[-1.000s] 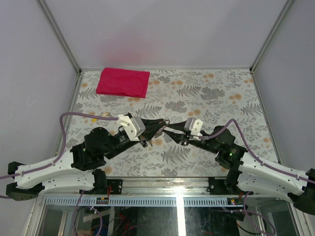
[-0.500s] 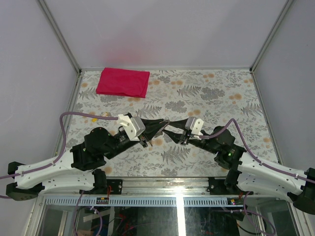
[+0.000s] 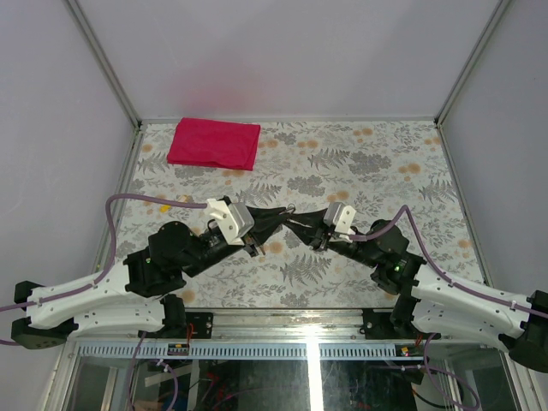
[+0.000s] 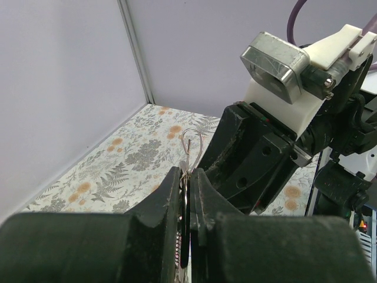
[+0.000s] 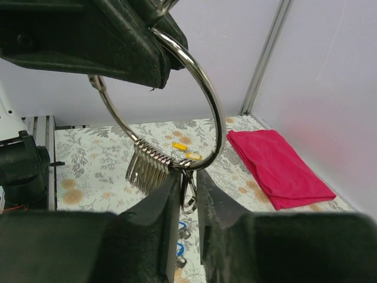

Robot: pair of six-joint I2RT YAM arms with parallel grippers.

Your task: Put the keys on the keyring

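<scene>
My left gripper (image 4: 188, 174) is shut on the keyring (image 5: 215, 106), a large silver wire ring held up above the table. A thin wire loop (image 4: 189, 137) sticks out past its fingertips. A row of several silver hooks (image 5: 147, 168) and a small snap clip (image 5: 188, 193) hang from the ring. My right gripper (image 5: 188, 177) faces the left one, tip to tip (image 3: 295, 224). Its fingers stand a narrow gap apart on either side of the snap clip; contact does not show. Two blue-headed keys (image 5: 181, 226) lie on the table below, partly hidden between the right fingers.
A folded red cloth (image 3: 214, 144) lies at the far left corner of the flower-patterned table (image 3: 377, 163). Two small yellow tags (image 5: 179, 145) lie on the table well to the left of the ring. Grey walls with metal frame posts (image 4: 134, 50) close off the sides and back.
The right gripper has edged a little closer to the left one. The left arm and the ring it holds have stayed in place.
</scene>
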